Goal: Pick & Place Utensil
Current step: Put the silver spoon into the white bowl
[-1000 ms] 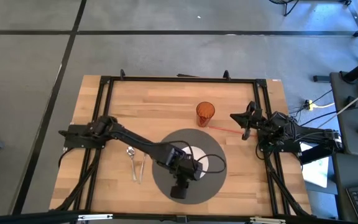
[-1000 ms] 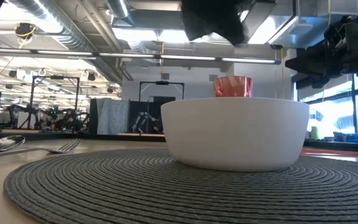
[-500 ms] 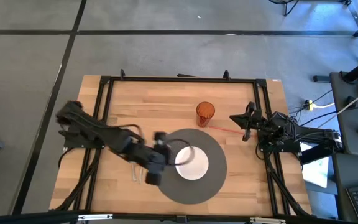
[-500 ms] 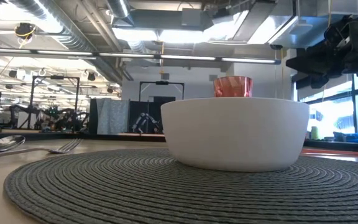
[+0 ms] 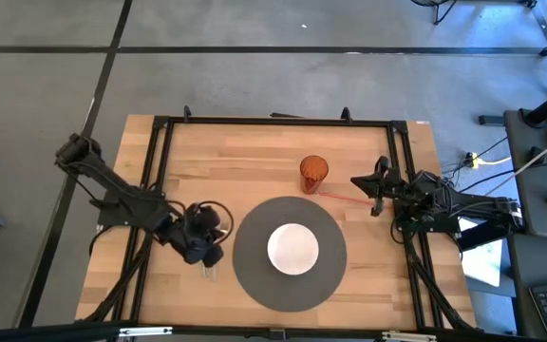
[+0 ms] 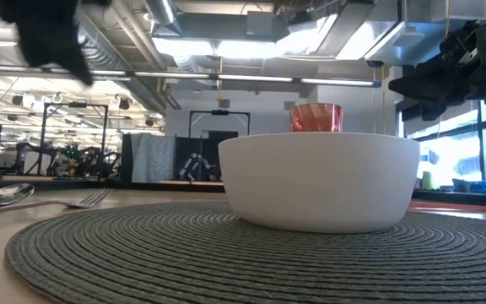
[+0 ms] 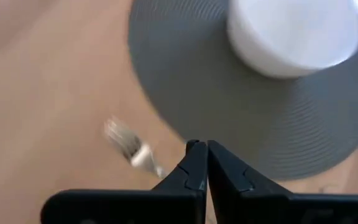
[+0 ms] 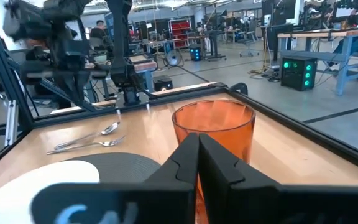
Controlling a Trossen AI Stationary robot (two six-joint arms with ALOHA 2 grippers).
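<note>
A fork (image 7: 129, 148) and a spoon (image 6: 2, 192) lie flat, side by side, on the wooden table left of a round grey placemat (image 5: 254, 275). A white bowl (image 5: 293, 249) stands on the mat's middle. My left gripper (image 7: 202, 149) hangs shut and empty above the utensils (image 5: 209, 273), well clear of the table in the low view (image 6: 49, 34). My right gripper (image 5: 373, 185) waits shut at the table's right side, level with an orange cup (image 8: 213, 134) just ahead of it.
The orange cup (image 5: 313, 173) stands on the wood just beyond the mat's far edge. A black frame (image 5: 160, 171) borders the table top. Bare wood lies left of the utensils and along the far side.
My left gripper has swung from above the mat's near part toward the table's left edge and now hangs over the fork and spoon, its fingers closed. The bowl, partly covered before, now shows whole and has not moved. The utensils lie where they were.
</note>
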